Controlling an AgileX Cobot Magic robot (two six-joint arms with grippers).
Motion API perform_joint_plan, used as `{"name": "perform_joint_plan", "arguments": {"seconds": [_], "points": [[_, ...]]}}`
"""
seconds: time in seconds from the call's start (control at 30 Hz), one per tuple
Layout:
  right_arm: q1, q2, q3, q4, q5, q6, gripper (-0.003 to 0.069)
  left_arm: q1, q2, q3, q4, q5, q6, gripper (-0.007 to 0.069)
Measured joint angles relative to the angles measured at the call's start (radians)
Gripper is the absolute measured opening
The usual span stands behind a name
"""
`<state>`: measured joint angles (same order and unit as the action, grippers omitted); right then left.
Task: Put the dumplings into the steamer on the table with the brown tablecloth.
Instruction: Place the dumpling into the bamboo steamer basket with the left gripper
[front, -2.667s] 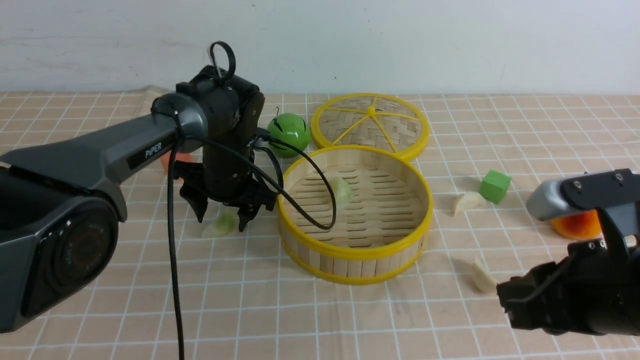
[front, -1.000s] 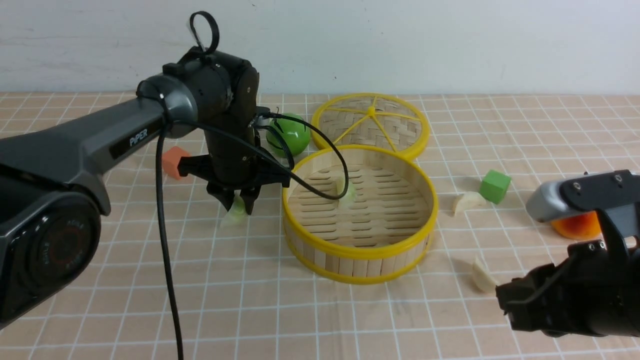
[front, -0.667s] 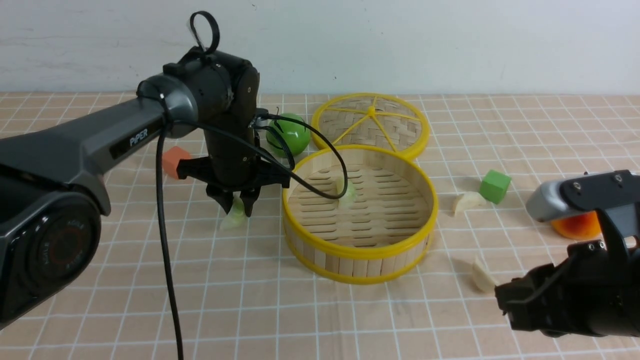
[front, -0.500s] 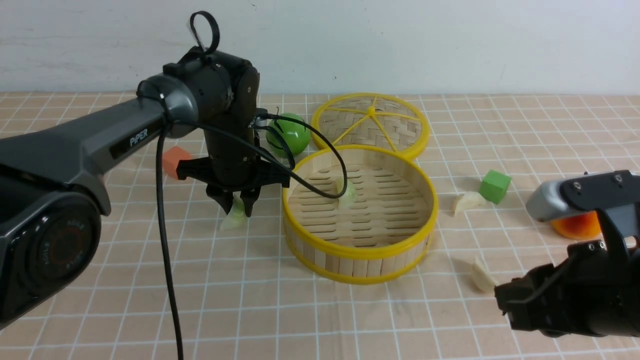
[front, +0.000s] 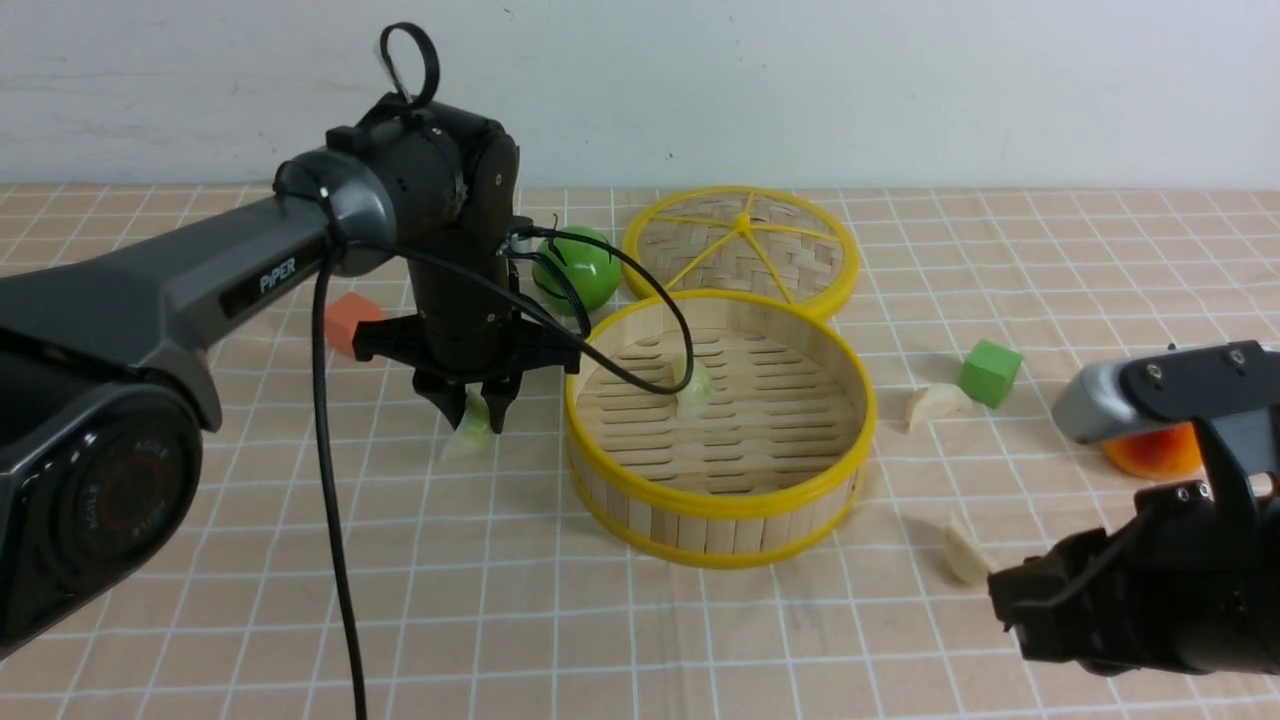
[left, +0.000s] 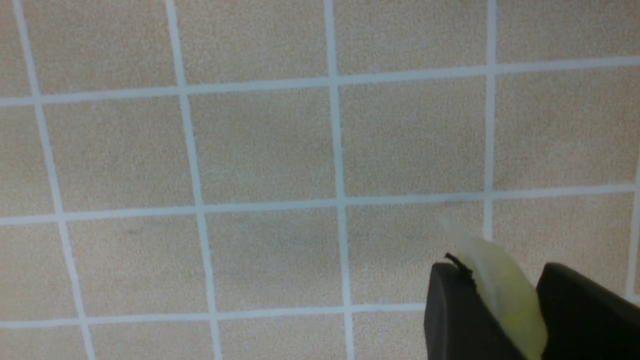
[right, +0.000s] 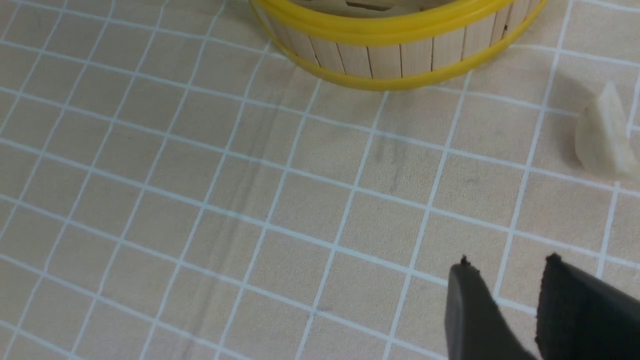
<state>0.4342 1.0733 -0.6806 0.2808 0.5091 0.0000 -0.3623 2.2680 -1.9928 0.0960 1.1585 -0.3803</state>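
My left gripper (front: 478, 412) is shut on a pale green dumpling (front: 468, 432), holding it just above the brown tablecloth (front: 500, 600), left of the steamer (front: 720, 502). The left wrist view shows that dumpling (left: 500, 285) pinched between both black fingers (left: 450, 315). A second green dumpling (front: 695, 386) lies inside the steamer. Two cream dumplings lie on the cloth to the steamer's right, one farther back (front: 937, 403) and one nearer (front: 965, 550). Low at the right, my right gripper (right: 506, 261) is open and empty, short of the nearer cream dumpling (right: 602, 135).
The woven lid (front: 740, 245) lies behind the steamer, with a green ball (front: 578, 268) beside it. An orange cube (front: 343, 322) sits behind the left gripper. A green cube (front: 990, 372) and an orange fruit (front: 1150, 452) are at the right. The left arm's cable (front: 335, 520) hangs to the cloth.
Since the earliest frame my left gripper has closed on the green dumpling and raised it off the cloth. Over the last second the left arm holds still; the right arm barely shifts.
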Motion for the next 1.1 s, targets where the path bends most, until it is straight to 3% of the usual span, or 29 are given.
{"name": "perform_joint_plan", "arguments": {"seconds": [0.37, 0.47, 0.6, 0.7, 1.1], "points": [[0.0, 0.0, 0.0, 0.001, 0.005, 0.0, 0.0213, 0.0, -0.016, 0.001, -0.044, 0.005, 0.015, 0.0195], [0.0, 0.0, 0.0, 0.001, 0.004, 0.0, 0.0213, 0.0, -0.072, 0.002, -0.115, 0.008, 0.045, 0.0195], [0.0, 0.0, 0.0, 0.001, 0.001, 0.0, 0.0218, -0.026, -0.149, 0.001, -0.308, -0.031, 0.114, 0.0195], [0.0, 0.0, 0.0, 0.001, 0.001, 0.0, 0.0221, -0.074, -0.14, 0.001, -0.359, -0.068, 0.14, 0.0195], [0.0, 0.0, 0.0, -0.002, 0.001, 0.0, 0.0229, -0.181, 0.003, 0.001, -0.275, -0.11, 0.116, 0.0195]]}}
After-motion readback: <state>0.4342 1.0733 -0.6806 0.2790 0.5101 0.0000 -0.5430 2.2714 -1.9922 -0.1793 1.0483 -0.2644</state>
